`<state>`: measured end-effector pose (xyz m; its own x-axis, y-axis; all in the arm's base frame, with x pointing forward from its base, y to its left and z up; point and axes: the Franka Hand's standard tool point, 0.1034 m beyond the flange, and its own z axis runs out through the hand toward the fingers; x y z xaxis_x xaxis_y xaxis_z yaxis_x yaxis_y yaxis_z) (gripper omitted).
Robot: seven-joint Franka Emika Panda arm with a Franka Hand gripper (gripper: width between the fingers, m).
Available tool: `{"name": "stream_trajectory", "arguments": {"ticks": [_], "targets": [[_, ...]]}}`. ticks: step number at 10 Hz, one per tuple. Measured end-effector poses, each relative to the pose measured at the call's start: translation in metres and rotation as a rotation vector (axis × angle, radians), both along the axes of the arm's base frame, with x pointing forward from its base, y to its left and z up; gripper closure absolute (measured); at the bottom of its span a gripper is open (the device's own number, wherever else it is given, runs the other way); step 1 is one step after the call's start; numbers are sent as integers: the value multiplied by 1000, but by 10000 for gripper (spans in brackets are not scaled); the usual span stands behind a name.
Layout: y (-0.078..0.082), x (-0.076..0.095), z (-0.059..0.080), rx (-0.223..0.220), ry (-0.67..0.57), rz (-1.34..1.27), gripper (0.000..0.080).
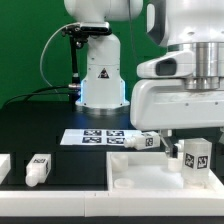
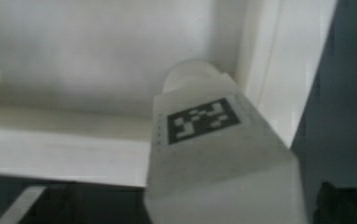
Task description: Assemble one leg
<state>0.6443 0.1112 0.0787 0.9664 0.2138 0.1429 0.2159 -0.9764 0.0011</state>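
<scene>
White plastic panel (image 1: 128, 172) with raised rims lies under the leg (image 1: 195, 158), which stands upright beneath the gripper (image 1: 188, 147). The fingers do not clasp it. Black-and-white square tags mark this leg, a second leg (image 1: 146, 141) beside the panel, and the marker board (image 1: 95, 135).
</scene>
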Motion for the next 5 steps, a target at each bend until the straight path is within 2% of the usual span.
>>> {"name": "stream_trajectory", "arguments": {"ticks": [1, 3, 4, 5], "targets": [[-1, 0, 0, 3, 0, -30, 172], [-1, 0, 0, 3, 0, -30, 441], [-1, 0, 0, 17, 3, -115, 441], [-1, 0, -1, 26, 5, -183, 514]]}}
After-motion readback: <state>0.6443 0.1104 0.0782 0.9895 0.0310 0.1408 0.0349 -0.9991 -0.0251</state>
